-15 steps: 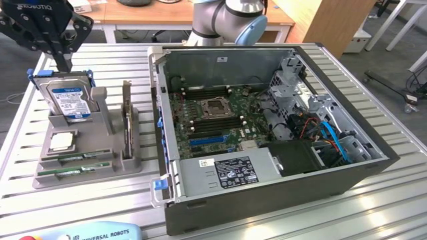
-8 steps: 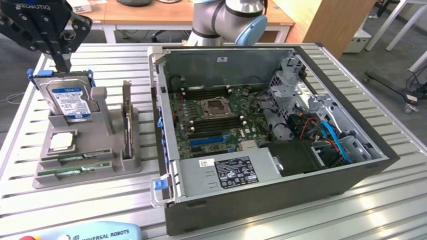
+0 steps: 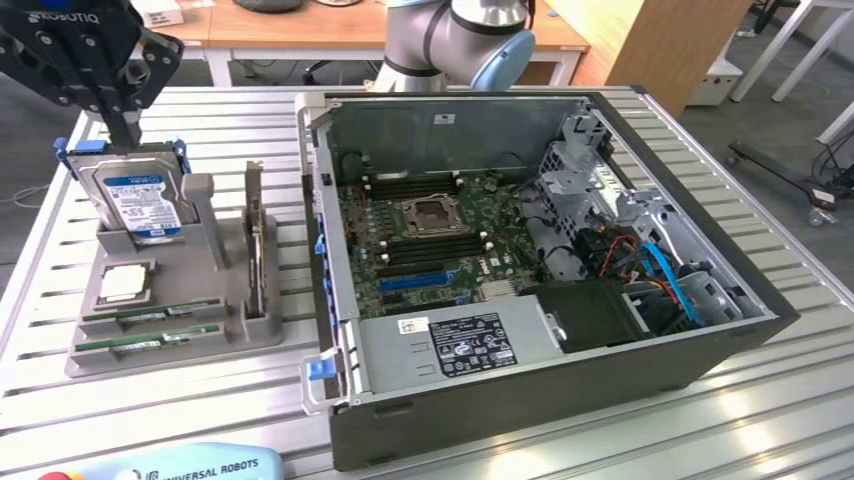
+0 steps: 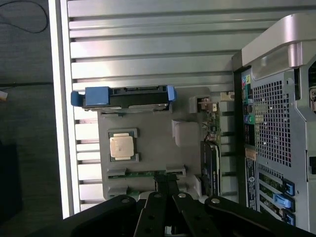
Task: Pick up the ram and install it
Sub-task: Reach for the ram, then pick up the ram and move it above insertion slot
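Two green ram sticks lie flat in the front slots of the grey holder (image 3: pixel 262 330), one (image 3: pixel 150 318) behind the other (image 3: pixel 144 342). In the wrist view a green ram stick (image 4: pixel 143 173) sits between grey clips, partly covered by my fingertips. My gripper (image 3: pixel 128 140) (image 4: pixel 166 178) hangs well above the holder, fingers pointing down and shut with nothing between them. In the exterior view it stands over the hard drive end of the holder. The open computer case (image 3: pixel 694 370) lies to the exterior view's right, its motherboard memory slots (image 3: pixel 400 182) exposed.
The holder also carries a blue-labelled hard drive (image 3: pixel 140 195) (image 4: pixel 126 97), a CPU (image 3: pixel 123 283) (image 4: pixel 123 146) and an upright dark expansion card (image 3: pixel 254 235). A teach pendant (image 3: pixel 174 465) lies at the table's front edge. The slatted metal table (image 3: pixel 54 250) ends close beside the holder.
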Available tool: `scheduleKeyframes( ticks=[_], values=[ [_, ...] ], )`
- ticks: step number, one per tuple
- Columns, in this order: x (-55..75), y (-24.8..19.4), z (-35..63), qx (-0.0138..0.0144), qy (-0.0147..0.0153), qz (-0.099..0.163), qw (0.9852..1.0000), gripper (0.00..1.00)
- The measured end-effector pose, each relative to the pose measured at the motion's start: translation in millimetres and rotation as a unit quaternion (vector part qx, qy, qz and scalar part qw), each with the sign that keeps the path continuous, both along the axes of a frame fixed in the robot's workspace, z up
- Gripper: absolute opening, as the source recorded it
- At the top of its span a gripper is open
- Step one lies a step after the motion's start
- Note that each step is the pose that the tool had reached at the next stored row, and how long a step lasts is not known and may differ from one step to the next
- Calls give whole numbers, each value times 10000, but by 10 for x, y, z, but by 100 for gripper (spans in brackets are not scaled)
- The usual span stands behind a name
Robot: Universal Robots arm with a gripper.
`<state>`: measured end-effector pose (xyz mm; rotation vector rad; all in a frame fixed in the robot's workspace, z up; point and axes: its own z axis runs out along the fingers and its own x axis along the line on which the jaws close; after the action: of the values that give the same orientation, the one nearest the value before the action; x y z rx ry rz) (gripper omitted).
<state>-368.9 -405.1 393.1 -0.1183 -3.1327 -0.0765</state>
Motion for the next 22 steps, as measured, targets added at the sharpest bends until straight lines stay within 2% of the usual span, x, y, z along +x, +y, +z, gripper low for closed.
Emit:
scheduleKeyframes(
  ticks=[11,22],
  values=[
    [0,-83,-1,0,-1,0,10000,10],
    [0,-88,0,-1,0,0,10000,10]
  ],
)
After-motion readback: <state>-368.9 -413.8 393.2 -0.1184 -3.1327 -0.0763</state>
